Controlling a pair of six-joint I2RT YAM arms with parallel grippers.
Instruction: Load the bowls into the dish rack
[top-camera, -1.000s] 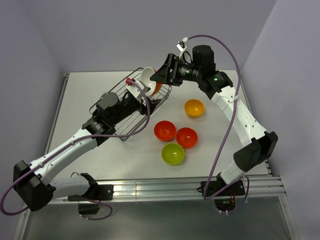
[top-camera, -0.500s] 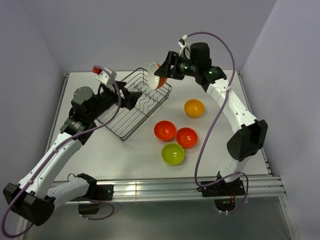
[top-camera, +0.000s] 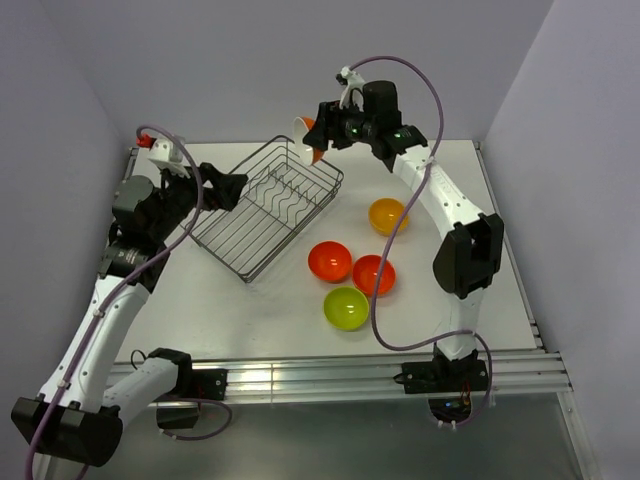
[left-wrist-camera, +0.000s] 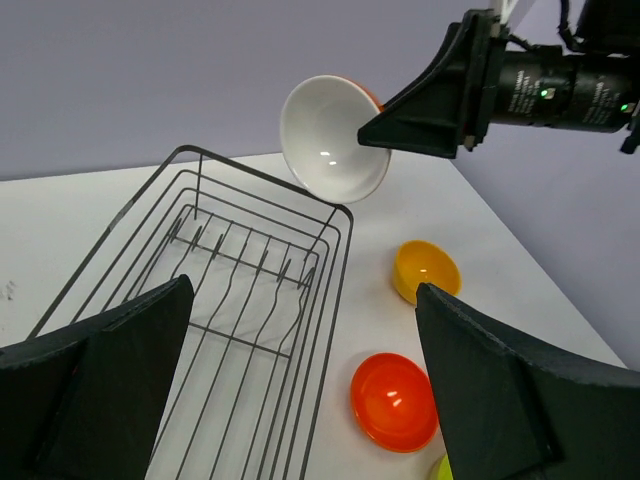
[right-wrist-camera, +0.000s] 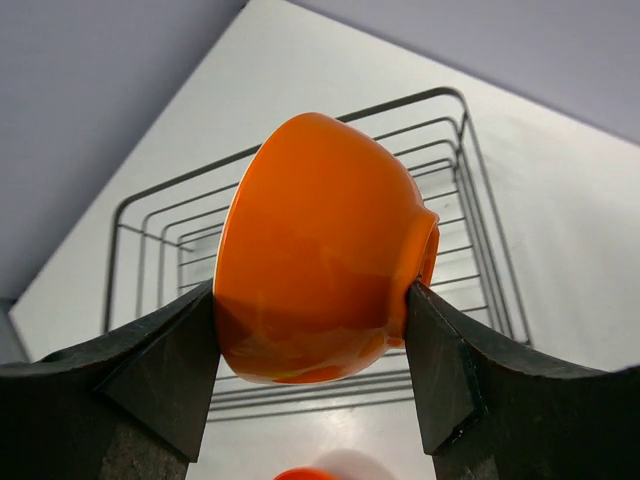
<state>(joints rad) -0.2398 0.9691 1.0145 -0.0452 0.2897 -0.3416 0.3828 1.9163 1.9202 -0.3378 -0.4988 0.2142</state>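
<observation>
Bowl pinched on edge in the right tool above the rack, at its far end, likely for slotting upright; left tool open, empty.

White table, seemingly lavender walls

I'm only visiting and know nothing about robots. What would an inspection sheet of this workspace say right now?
Surface: white table, no spills seen.
Job's things: dish rack empty; white-inside bowl held in the air near its far end; yellow-orange bowl, red-orange bowl, second red-orange bowl and lime green bowl on the table beside the rack, open side up.
Clutter: nothing seen.
Pincers: left pincer open, holding nothing; right pincer shut on the white-inside bowl.
Cables: a purple cable loops along each arm.
Surroundings: plain lilac walls; metal rail at the near edge.
</observation>
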